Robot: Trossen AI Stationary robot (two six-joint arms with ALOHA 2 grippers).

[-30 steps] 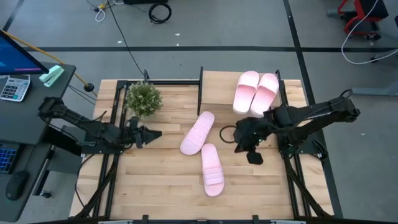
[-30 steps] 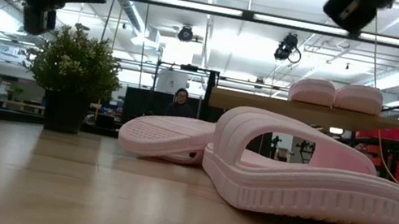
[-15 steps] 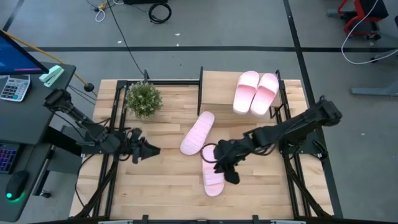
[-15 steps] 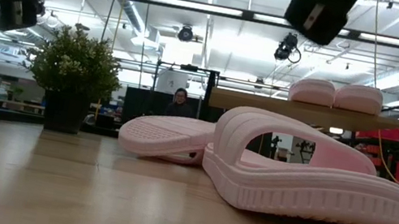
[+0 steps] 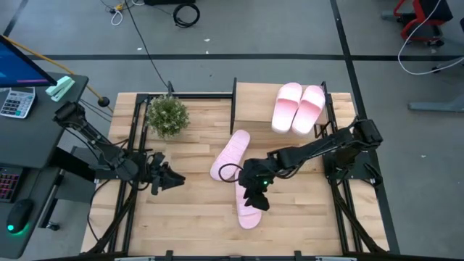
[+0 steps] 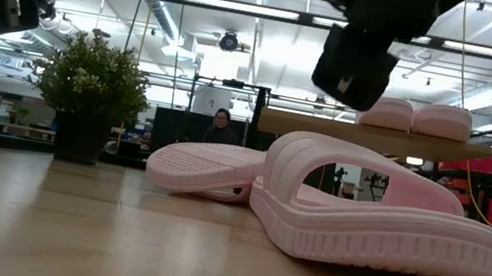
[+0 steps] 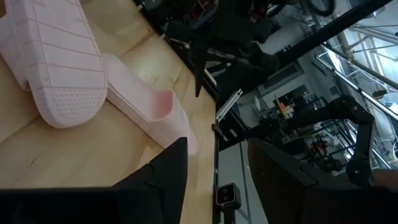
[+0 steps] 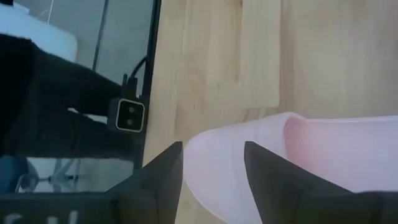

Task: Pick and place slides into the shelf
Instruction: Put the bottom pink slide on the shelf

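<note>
Two pale pink slides (image 5: 299,107) lie side by side on the shelf's light-wood board (image 5: 254,101) at the far right. A third slide (image 5: 230,154) lies sole up on the tabletop. A fourth (image 5: 247,216) sits strap up just nearer (image 6: 385,213). My right gripper (image 5: 255,201) hangs open over this fourth slide, tilted down. One rounded end of the slide (image 8: 273,155) shows ahead of its spread fingers (image 8: 211,168). My left gripper (image 5: 176,180) waits open at the table's left, pointing at the two loose slides (image 7: 214,174).
A potted plant (image 5: 168,114) stands at the far left of the table. Black metal frame rails run along both table sides (image 5: 130,188), and a black upright (image 5: 234,94) marks the shelf's left end. Bare planks lie along the near edge (image 5: 196,232).
My right gripper has come away from the shelf, travelling toward the table's left and near edge and sinking, until it hangs over the strap-up slide. My left gripper has swung a little toward the near edge. No slide has moved.
</note>
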